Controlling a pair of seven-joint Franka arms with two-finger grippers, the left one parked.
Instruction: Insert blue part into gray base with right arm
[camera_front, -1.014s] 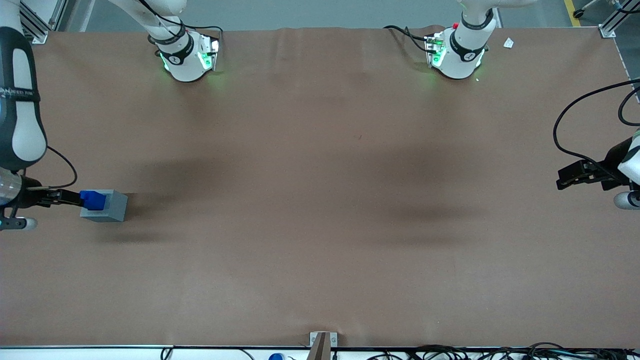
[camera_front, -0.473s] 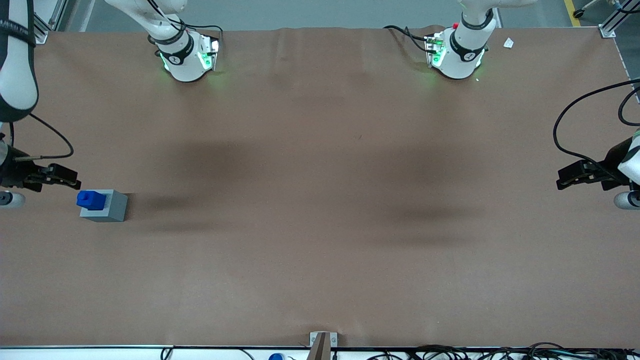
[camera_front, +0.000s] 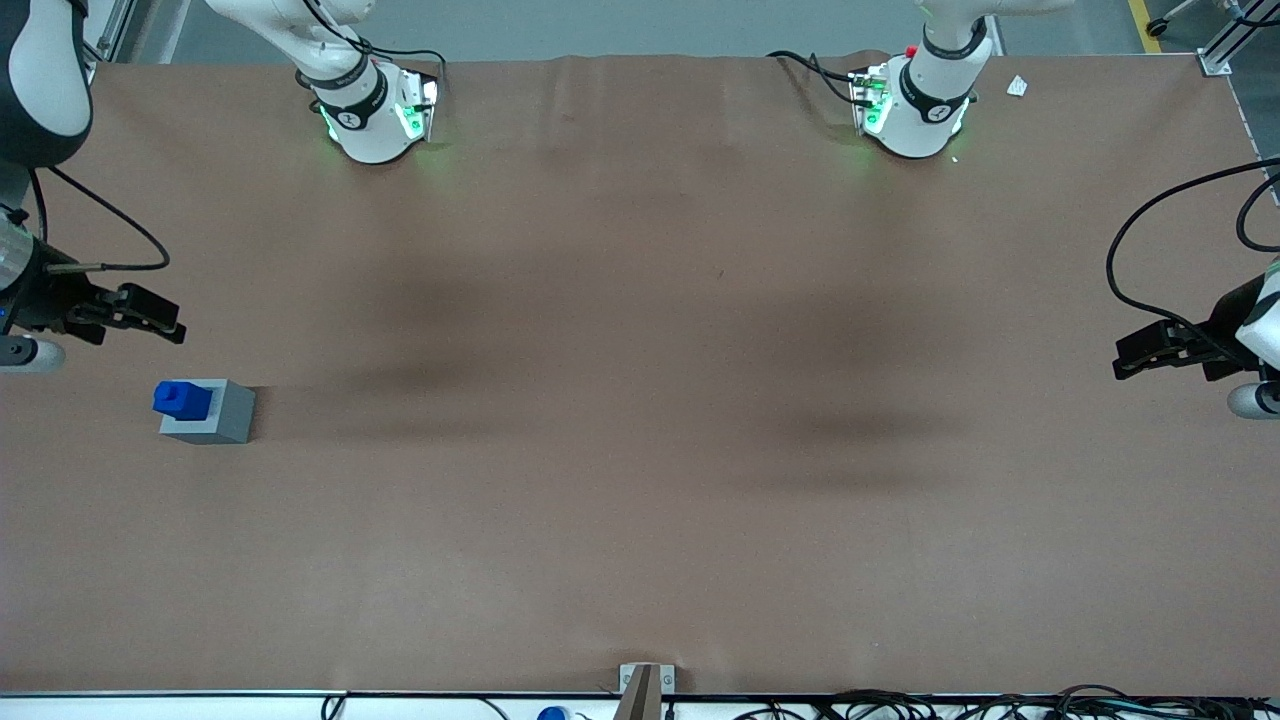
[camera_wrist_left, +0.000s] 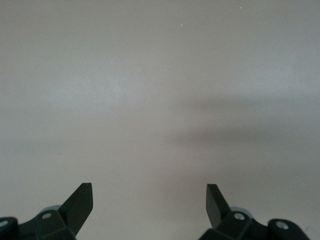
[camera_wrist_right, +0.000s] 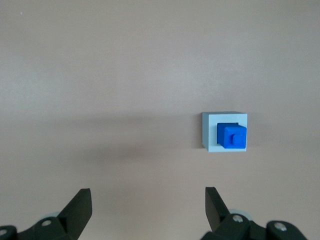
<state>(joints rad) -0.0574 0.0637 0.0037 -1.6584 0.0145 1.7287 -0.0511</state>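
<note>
Surface: brown table covering (camera_front: 640, 400), which we see bare around the workpiece.
Gray base: gray base (camera_front: 212, 412) rests on the covering toward the working arm's end of the table; in the wrist view (camera_wrist_right: 225, 131) we see its top face squarely from above.
Blue part: blue part (camera_front: 181, 399) sits in the socket of the base, stub upward, apart from any finger (camera_wrist_right: 233, 136).
Gripper: gripper (camera_front: 150, 314) of the right arm (camera_front: 40, 80) hangs above the table, nearer to the front camera than the base; we see its fingers (camera_wrist_right: 80, 206) spread wide with nothing between them.
Key relation: the base lies off the gripper's centre line, nearer one finger (camera_wrist_right: 214, 205) than the other, and clear of both.
Progress: we judge the insertion done; only withdrawal seems left.
</note>
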